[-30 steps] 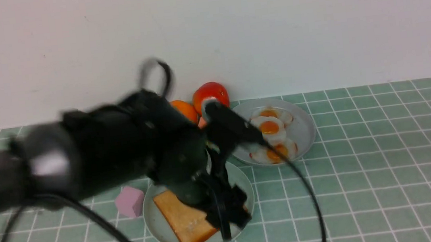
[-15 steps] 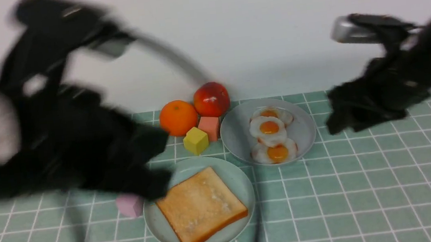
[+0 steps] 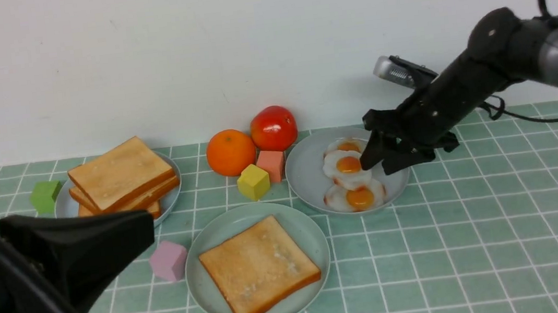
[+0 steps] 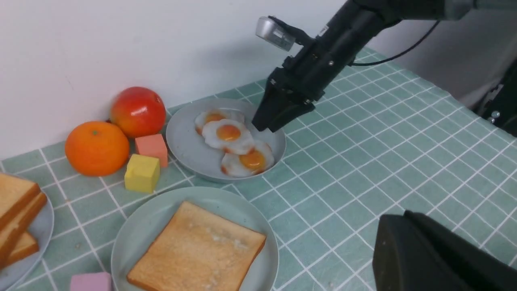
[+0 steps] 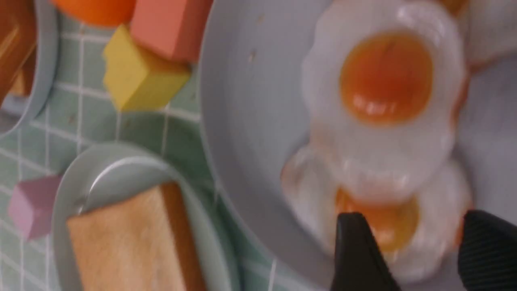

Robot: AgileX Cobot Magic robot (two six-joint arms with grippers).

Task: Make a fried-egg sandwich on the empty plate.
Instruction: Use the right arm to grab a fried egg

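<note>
The right gripper [image 3: 378, 163] hangs partly open and empty, clearly the nearer one (the left gripper [image 3: 135, 233], closed with nothing in it, sits well off). The plate [image 3: 314, 236] lies beyond its fingertips toward the left arm, carrying one toast slice [image 3: 259, 268]. The overlapping fried eggs [image 3: 347, 165] lie just below and ahead of those fingertips.

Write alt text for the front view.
The right gripper, jaws open, hangs over three fried eggs on a grey-blue plate. Nearer, one toast slice lies on the mint-green plate; a toast stack sits on another plate at left. The shut left gripper fills the near-left corner.
</note>
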